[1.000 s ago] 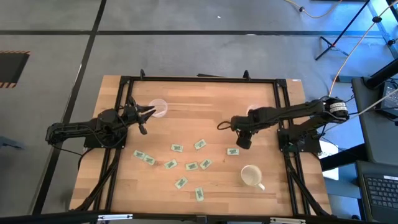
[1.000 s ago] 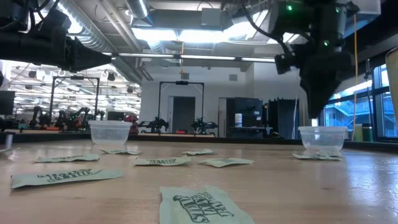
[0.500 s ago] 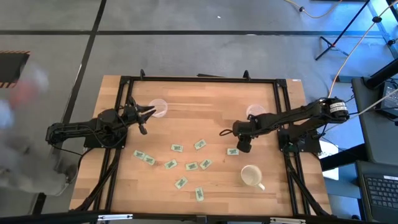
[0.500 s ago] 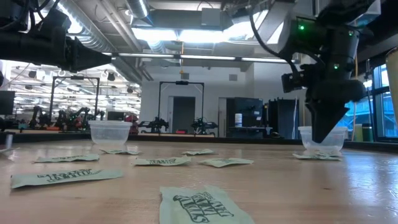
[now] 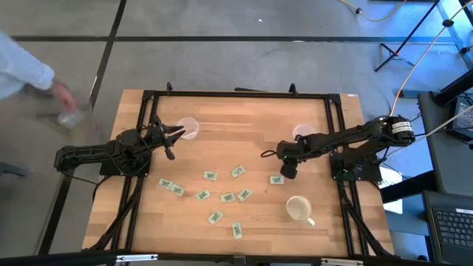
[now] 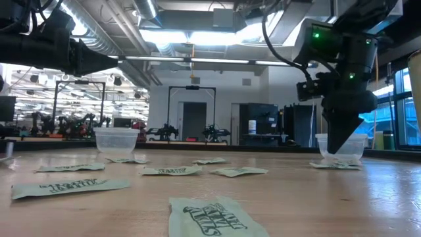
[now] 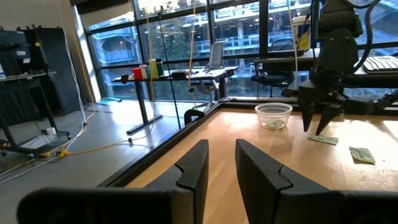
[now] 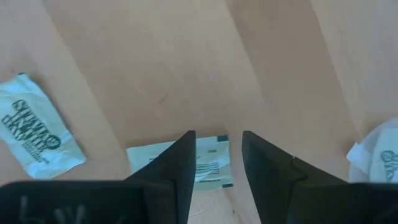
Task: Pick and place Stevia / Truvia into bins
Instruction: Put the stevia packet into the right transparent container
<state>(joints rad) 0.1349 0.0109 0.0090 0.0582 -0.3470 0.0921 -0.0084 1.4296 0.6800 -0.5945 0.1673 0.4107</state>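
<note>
While a person [image 5: 22,70] passes by the floor off the table's far-left corner, the wooden table [image 5: 222,140] carries both arms. Left gripper [image 5: 174,134] waits beside the left clear cup [image 5: 188,128], fingers [image 7: 193,168] a little apart, holding nothing. Right gripper [image 5: 287,171] points down near the right cup [image 5: 302,134], fingers [image 8: 180,162] apart straddling one packet [image 8: 208,163] on the wood, not clamped. White mug [image 5: 298,209] sits near the front right. Other Stevia packets [image 5: 228,197] lie scattered mid-table; some sit inside the right cup.
</note>
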